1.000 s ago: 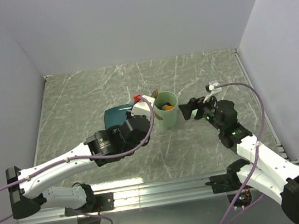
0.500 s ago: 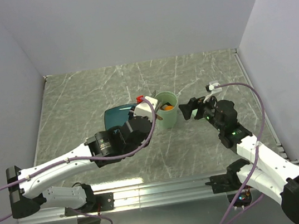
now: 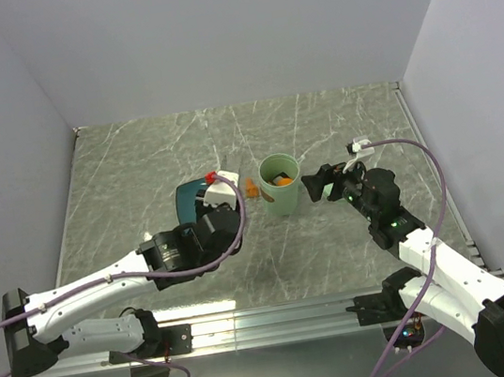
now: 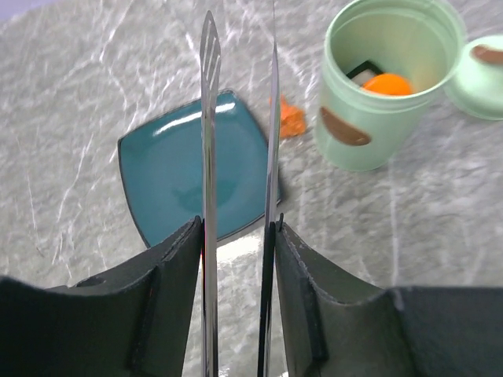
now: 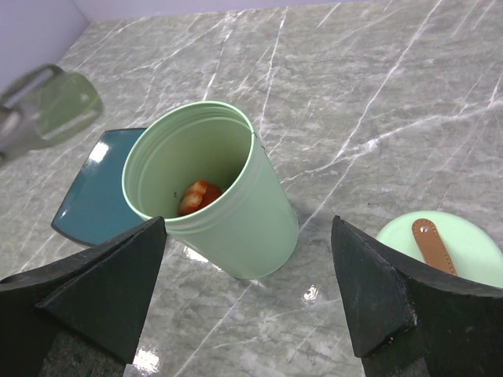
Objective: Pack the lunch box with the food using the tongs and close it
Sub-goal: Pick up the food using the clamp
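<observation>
The left fingers [image 4: 169, 283] are gripping the tongs [image 4: 209, 157] above the teal plate [image 4: 169, 169], left of the lunch box [image 4: 377, 118]. The right fingers [image 5: 102, 275] are standing open just right of it; orange food [image 4: 387, 83] is sitting inside.

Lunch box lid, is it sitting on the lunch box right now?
No, the lid lies on the table beside the open lunch box.

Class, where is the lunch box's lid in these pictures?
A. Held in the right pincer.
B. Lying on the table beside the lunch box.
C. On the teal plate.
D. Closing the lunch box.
B: the lid lies flat on the table beside the open lunch box, brown handle facing up.
</observation>
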Controlling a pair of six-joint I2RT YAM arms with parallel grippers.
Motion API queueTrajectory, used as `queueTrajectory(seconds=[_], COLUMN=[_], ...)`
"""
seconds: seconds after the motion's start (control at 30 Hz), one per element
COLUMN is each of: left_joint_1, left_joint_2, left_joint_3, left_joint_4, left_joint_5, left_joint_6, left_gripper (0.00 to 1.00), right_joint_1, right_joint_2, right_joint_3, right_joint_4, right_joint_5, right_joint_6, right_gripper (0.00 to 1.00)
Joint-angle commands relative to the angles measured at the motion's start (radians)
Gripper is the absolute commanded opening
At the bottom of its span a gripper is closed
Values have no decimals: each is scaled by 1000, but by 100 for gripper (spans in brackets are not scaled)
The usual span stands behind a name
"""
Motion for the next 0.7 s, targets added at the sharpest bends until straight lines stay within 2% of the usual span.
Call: queueTrajectory(seconds=[0.0, 0.37, 0.57, 0.67], left_joint_1=[57, 161, 186, 196], left_joint_2=[7, 103, 186, 222], left_joint_3=[-42, -103, -99, -88], left_joint_4=[105, 254, 275, 266], left_joint_5=[56, 292, 352, 372], left_joint_6=[-7, 47, 47, 42], left_gripper=[47, 49, 49, 54], right_joint_1=[-8, -10, -10, -8], right_joint_2=[-15, -16, -16, -16], right_joint_3=[-5, -9, -9, -8], right_joint_4=[17, 19, 17, 17], right_joint_5=[8, 6, 8, 9], right_joint_6=[5, 5, 5, 5], right_gripper=[92, 92, 92, 92])
